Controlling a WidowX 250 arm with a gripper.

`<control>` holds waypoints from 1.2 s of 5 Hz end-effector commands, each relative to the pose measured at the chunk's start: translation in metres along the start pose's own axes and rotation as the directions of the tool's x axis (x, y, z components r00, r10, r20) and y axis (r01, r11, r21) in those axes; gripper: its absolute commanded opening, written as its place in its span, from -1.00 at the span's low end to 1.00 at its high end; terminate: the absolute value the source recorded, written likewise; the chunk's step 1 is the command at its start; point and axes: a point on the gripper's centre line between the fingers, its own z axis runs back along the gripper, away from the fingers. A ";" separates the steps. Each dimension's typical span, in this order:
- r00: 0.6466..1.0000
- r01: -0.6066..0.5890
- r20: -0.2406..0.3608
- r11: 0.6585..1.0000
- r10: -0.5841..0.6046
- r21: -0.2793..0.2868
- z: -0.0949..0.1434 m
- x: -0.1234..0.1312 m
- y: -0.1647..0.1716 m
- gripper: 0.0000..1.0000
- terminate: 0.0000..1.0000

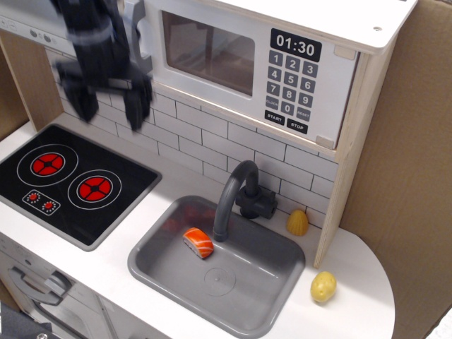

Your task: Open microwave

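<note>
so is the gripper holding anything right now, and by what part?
Nothing held. The gripper is blurred, its jaws apart and empty, short of the microwave handle.

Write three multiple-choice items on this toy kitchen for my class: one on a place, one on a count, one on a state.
1. Where does the salmon sushi piece lie?
A. in the sink
B. on the stovetop
C. inside the microwave

2. How many large red burners does the stovetop show?
A. one
B. two
C. four

3. How is the microwave door?
A. swung open
B. taken off
C. shut

Answers:
1 A, it rests on the grey basin floor beside the faucet.
2 B, two large red rings show.
3 C, the door sits flush; the gripper is empty.
</note>
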 end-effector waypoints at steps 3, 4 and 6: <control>0.971 0.029 0.235 0.999 -0.034 0.026 0.040 0.072 0.019 1.00 -1.00; 0.971 -0.009 0.239 0.999 0.001 0.031 0.046 0.083 0.034 1.00 -1.00; 0.970 -0.004 0.244 0.998 -0.010 0.057 0.042 0.091 0.038 1.00 -1.00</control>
